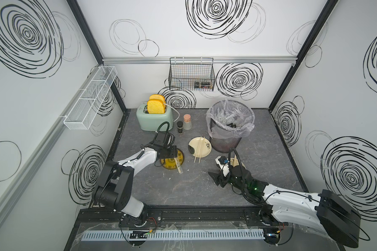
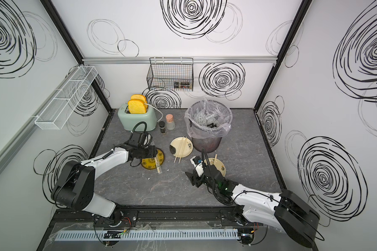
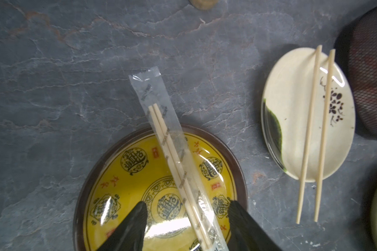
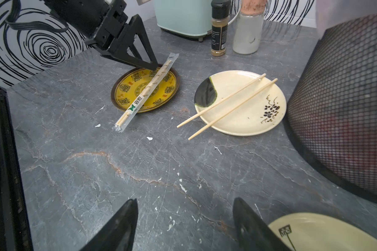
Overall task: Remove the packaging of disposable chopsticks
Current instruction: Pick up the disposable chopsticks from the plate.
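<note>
The left hand (image 3: 187, 203) hovers low over the yellow plate (image 3: 122, 173), its two black fingers (image 3: 131, 223) spread apart and gripping nothing. The clear printed sleeve (image 3: 159, 121) runs straight through the gap between them (nearer one finger than the other, with plate showing on both sides). It lies slantwise across the plate, both ends past the rim, with the wrapped chopsticks (image 3: 172, 156) inside it; one end reaches the grey bench (image 4: 139, 173).

Further right sits the cream plate (image 4: 248, 113) with a dark flower print. A pair of bare chopsticks (image 4: 226, 102) lies across it, tips jutting over the rim, well apart from either hand. Behind it stands the mesh bin (image 1: 226, 141) with its plastic liner.

The right hand (image 4: 185, 208) hangs above bare bench, fingers wide and empty, just beside a third plate (image 4: 327, 230).
</note>
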